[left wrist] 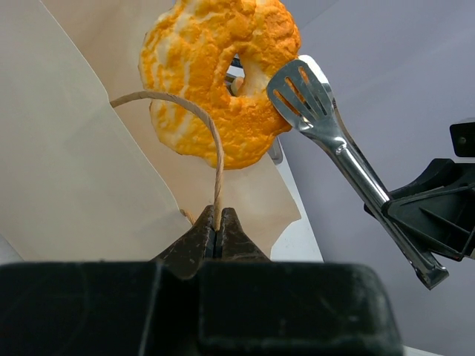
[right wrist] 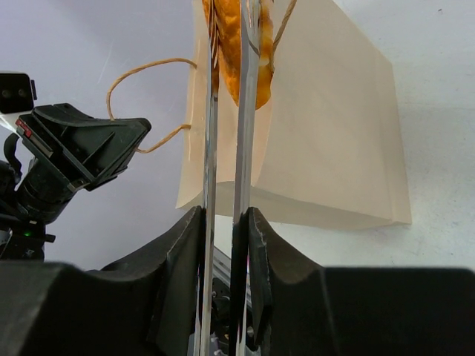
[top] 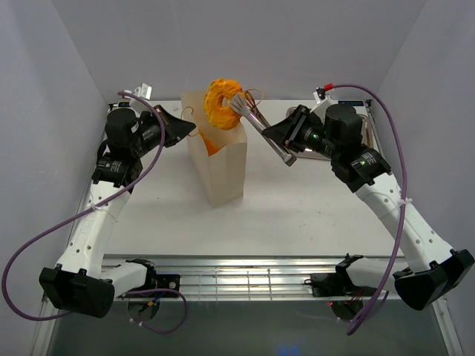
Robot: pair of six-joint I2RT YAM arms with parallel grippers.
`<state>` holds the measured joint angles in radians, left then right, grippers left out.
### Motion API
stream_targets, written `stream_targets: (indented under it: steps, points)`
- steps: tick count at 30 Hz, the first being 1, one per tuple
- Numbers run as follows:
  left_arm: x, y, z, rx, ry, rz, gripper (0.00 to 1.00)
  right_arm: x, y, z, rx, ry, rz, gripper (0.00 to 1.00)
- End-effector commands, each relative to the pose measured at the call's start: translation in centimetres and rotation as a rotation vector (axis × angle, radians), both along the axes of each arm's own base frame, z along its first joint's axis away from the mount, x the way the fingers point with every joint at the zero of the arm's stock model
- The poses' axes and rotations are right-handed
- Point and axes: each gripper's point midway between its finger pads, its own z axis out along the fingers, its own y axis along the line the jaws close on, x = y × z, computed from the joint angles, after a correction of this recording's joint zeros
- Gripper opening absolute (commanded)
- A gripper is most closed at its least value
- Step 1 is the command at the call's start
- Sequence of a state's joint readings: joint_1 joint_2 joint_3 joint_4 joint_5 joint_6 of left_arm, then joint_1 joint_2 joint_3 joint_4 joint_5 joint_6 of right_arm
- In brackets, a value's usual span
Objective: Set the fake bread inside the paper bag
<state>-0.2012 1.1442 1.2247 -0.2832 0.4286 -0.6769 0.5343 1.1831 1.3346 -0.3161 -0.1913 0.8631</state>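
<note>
- Looking down from the top camera, I see the paper bag (top: 223, 167) standing upright in the middle of the table with its mouth open.
- My left gripper (left wrist: 217, 222) has its fingers pressed together on the bag's cord handle (left wrist: 200, 119), pinching the loop at its lower end, just beside the bag's rim.
- My right gripper (right wrist: 225, 215) squeezes the metal tongs (right wrist: 223, 133) between its fingers, and the two blades run nearly parallel with a narrow gap.
- The ring doughnut (top: 221, 104) touches neither gripper's fingers. It is clamped in the far tips of the tongs, well out from the right fingers and above the left ones.
- The doughnut hangs on edge over the bag's open mouth, mostly above the rim.
- Another orange pastry (top: 210, 146) shows inside the bag; I cannot tell which kind.
</note>
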Motion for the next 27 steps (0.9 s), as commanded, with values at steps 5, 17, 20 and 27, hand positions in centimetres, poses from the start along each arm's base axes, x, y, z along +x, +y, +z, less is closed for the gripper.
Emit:
stream_targets:
  steps: [5, 17, 20, 27]
  points:
    - [-0.6, -0.1, 2.0, -0.026, -0.044, -0.006, 0.00, -1.0, 3.3, 3.2, 0.061, -0.069, 0.115, 0.08]
    - [-0.9, -0.1, 2.3, -0.020, -0.056, -0.015, 0.00, -1.4, 4.4, 0.8, 0.115, -0.008, 0.155, 0.10]
    - [-0.9, 0.0, 2.3, -0.017, -0.058, -0.011, 0.00, -1.6, 4.8, 0.3, 0.132, 0.016, 0.176, 0.14]
    - [-1.1, 0.2, 2.4, -0.007, -0.063, -0.003, 0.00, -2.0, 4.7, 0.4, 0.145, 0.013, 0.182, 0.28]
